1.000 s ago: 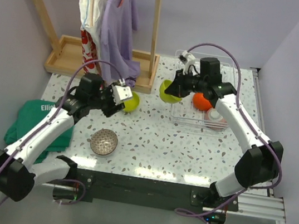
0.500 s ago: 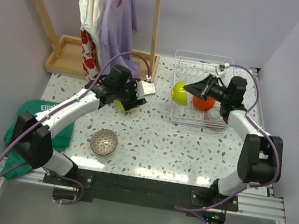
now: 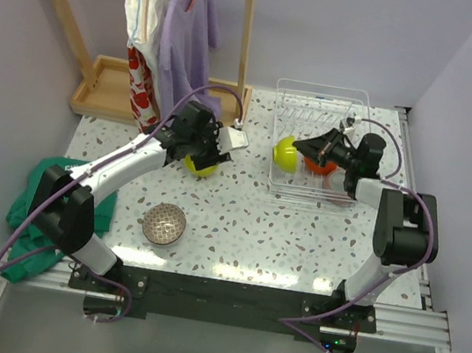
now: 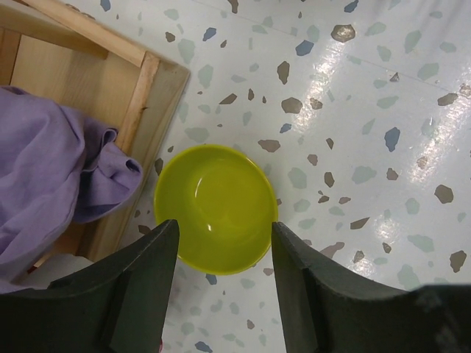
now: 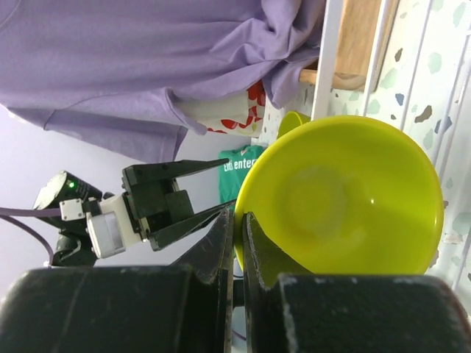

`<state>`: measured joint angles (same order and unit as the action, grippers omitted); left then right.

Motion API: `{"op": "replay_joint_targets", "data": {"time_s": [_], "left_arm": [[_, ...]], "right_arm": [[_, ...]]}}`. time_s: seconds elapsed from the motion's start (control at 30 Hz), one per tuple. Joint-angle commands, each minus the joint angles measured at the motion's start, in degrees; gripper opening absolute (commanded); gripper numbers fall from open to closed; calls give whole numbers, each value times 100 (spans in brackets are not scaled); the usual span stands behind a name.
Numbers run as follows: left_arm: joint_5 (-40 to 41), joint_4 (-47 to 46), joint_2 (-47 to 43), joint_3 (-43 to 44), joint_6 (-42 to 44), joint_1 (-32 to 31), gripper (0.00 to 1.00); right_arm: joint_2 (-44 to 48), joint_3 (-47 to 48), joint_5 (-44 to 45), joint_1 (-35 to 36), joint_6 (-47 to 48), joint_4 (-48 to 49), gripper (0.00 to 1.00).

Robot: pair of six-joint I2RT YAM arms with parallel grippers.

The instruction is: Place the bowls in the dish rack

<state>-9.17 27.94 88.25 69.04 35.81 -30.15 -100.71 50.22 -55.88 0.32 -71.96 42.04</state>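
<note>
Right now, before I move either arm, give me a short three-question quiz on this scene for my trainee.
1. True or false: the left gripper is shut on the lime bowl beneath it.
2. Which bowl lies on the table with no gripper near it? A orange-red; B speckled bowl; C white.
3. Fill in: the right gripper holds a ___ by its rim.
Key: 1 false: it is open, with one finger on either side of the bowl. 2 B. 3 second lime bowl.

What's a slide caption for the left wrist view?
Open left gripper poised over a lime green round bowl on the speckled table.
</note>
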Motion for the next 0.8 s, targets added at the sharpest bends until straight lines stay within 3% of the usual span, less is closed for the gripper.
{"op": "replay_joint_targets", "data": {"time_s": [0.0, 0.07, 0.23, 0.37, 0.6, 0.77], "left_arm": [[64, -122, 61, 224, 58, -35, 58], [64, -175, 96, 224, 49, -26, 58], [21, -289, 158, 233, 14, -35, 58], [-67, -360, 228, 277, -30, -26, 59], [-173, -465, 324, 295, -109, -26, 59], [-226, -500, 342, 286, -127, -26, 59]], "right_arm": [[-81, 216, 59, 12, 357, -308, 0], [-124, 330, 68, 12, 760, -957, 0], [-177, 445, 138, 12, 1008, -1513, 0], [-230, 743, 279, 12, 1788, -2933, 0], [-300, 1174, 595, 3, 2757, -4395, 0], [-397, 1245, 754, -14, 2995, -4837, 0]]}}
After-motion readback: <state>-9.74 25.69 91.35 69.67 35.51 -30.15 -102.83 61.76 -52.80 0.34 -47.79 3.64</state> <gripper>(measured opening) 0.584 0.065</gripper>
